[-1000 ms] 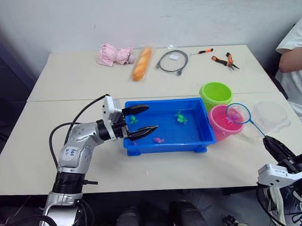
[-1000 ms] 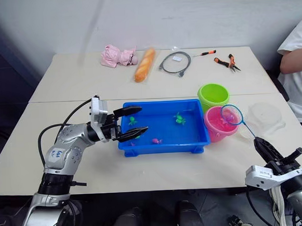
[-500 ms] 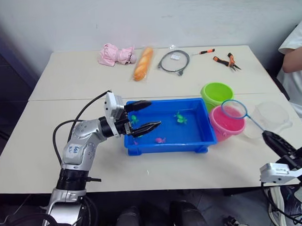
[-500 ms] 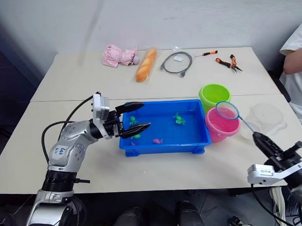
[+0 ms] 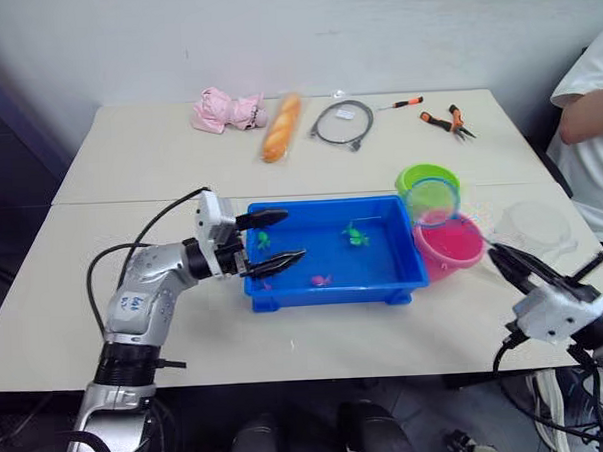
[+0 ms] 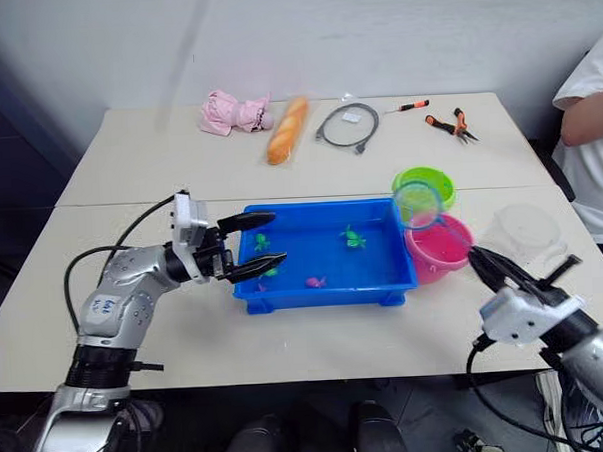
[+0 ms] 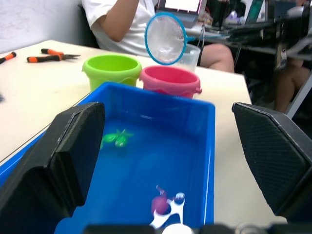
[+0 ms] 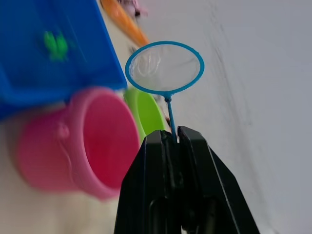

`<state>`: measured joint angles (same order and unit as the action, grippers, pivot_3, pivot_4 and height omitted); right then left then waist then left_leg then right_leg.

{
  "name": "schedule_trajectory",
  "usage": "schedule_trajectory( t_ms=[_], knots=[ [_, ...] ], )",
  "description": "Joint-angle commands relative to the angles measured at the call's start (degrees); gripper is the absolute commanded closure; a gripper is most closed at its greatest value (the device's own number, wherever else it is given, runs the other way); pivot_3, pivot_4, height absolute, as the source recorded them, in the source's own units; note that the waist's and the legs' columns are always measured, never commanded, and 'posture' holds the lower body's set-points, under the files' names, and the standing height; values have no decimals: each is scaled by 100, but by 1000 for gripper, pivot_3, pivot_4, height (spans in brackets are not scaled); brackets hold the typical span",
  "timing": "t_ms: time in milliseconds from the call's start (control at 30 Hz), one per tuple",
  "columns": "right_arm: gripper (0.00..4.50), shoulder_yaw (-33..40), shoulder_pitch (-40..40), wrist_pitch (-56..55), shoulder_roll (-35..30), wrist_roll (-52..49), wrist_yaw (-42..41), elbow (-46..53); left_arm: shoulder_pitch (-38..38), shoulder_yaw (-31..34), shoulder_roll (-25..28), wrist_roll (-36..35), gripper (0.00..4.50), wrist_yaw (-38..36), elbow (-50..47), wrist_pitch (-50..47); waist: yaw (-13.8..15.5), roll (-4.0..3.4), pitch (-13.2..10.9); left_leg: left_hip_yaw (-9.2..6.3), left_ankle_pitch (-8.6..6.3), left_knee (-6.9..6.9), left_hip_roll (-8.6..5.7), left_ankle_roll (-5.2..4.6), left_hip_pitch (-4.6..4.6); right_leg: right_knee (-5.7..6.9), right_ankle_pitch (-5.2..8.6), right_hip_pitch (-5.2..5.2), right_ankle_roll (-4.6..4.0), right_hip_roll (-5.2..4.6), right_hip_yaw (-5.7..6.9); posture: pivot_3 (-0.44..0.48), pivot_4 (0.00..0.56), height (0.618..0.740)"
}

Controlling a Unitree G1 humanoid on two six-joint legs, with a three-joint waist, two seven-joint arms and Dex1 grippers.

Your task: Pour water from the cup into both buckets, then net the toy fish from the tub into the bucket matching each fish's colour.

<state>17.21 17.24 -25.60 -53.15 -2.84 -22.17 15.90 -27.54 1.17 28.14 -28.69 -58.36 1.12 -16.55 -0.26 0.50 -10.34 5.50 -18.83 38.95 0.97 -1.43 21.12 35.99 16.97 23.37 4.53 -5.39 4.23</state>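
Blue net held over the buckets: netting step in hand

Net (image 5: 432, 201): empty hoop raised above the green bucket (image 5: 429, 179) and pink bucket (image 5: 450, 243); thin handle pinched in the closed right gripper (image 8: 171, 137).
Left gripper (image 5: 277, 237): fingers spread wide, empty, over the left end of the tub (image 5: 404, 275).
Fish: green fish (image 5: 355, 235) and pink fish (image 5: 321, 280) in the tub; more lie near the left gripper.
Cup (image 5: 535, 223): on the table, right of the buckets.
Judged stage: fish transfer, just begun.
Next move calls for: swinging the hoop leftward, dipping it under one fish, then lifting level.
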Motion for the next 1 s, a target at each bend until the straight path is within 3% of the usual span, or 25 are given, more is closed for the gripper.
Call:
schedule_trajectory(
  t_ms=[33, 133, 333, 567, 1000],
  knots=[
    [4500, -40, -707, 1233, -142, -1612, -773, 240, 169, 262, 392, -53, 34, -320, -139, 113, 0, 1, 0, -1, -2, 1, 0, -3, 0, -1, 0, -1, 0, -1, 1, 0, 150, 738],
    [4500, -466, -1269, 2102, -308, -2194, -1546, 432, 314, 407, 749, -28, 34, -572, -54, 255, 6, 1, 0, -5, -4, 3, 0, -8, 3, -2, 0, 0, -1, -7, 4, 0, 150, 738],
    [4500, -1252, -2023, 3007, -637, -1802, -2408, 596, 561, 798, 1337, -65, 34, -689, -12, 162, 31, 0, 0, -17, -13, 2, -5, -21, 17, -8, 2, 5, -5, -24, 16, 0, 150, 738],
    [4500, -2007, -2828, 2944, -532, -664, -2688, -88, 853, 849, 1523, -48, 34, -790, 28, 83, 10, 0, 0, -15, -20, 1, -6, -22, 16, -11, 1, 8, -4, -30, 17, 0, 150, 738],
    [4500, -2681, -4097, 2227, -128, 549, -3074, -1105, 1100, 552, 1822, 30, 34, -1070, -705, -95, -30, 0, -1, -7, -22, 0, -6, -15, 21, -9, 2, 18, -5, -28, 17, 0, 150, 738]
  ],
)
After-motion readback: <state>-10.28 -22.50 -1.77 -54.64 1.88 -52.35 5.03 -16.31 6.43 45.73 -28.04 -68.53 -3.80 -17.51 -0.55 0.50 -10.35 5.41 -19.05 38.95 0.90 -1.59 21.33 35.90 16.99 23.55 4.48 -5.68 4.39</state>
